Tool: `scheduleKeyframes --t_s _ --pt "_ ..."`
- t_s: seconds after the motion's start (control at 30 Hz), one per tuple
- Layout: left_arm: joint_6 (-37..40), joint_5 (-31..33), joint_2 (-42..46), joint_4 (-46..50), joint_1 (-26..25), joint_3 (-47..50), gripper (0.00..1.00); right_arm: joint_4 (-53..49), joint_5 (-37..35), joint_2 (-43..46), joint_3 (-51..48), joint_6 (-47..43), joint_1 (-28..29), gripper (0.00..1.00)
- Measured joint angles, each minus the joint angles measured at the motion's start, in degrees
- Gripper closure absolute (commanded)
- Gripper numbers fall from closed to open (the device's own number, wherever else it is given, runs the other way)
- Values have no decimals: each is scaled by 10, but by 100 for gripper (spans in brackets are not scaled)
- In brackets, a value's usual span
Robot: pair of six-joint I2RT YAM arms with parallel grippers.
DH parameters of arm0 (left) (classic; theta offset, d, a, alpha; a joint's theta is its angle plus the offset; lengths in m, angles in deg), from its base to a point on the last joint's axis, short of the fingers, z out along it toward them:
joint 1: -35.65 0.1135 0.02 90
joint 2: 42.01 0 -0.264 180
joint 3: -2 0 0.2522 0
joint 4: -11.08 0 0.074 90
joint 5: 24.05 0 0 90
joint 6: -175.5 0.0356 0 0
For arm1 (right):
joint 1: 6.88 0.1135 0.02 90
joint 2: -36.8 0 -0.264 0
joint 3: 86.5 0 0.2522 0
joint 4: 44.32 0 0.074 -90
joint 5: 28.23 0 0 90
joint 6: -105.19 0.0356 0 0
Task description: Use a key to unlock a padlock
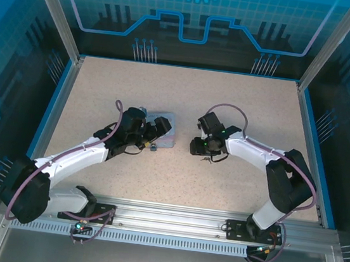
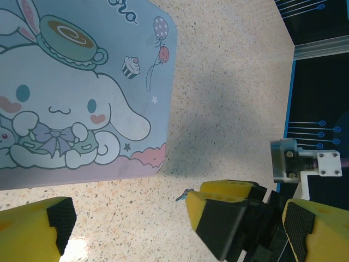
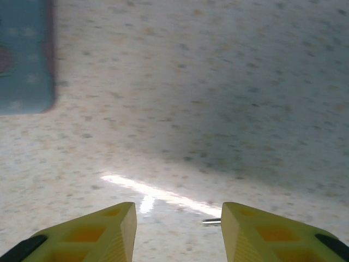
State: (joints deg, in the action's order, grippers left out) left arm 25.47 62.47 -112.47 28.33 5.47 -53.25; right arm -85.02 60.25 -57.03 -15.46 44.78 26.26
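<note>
The padlock [image 1: 152,147] is not clearly seen. Whether its shackle is shut cannot be told. The key [image 3: 210,221] is seen only as a thin silvery sliver, level, on the table.

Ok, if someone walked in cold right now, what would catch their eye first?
The pale-blue cartoon tin, just left of table centre, stands out most, with the left tool open at its edge. The right tool hovers open, low over the speckled table, a thin metal sliver beside one finger.
</note>
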Motion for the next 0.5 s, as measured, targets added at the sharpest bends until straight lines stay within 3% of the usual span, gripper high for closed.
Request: scheduleKeyframes --t_s 0.17,0.5 --pt "0 0 0 0 0 1 1 0 0 -5 -12 -14 -34 55" --pt "0 0 0 0 0 1 1 13 24 -44 -13 -28 -36 56"
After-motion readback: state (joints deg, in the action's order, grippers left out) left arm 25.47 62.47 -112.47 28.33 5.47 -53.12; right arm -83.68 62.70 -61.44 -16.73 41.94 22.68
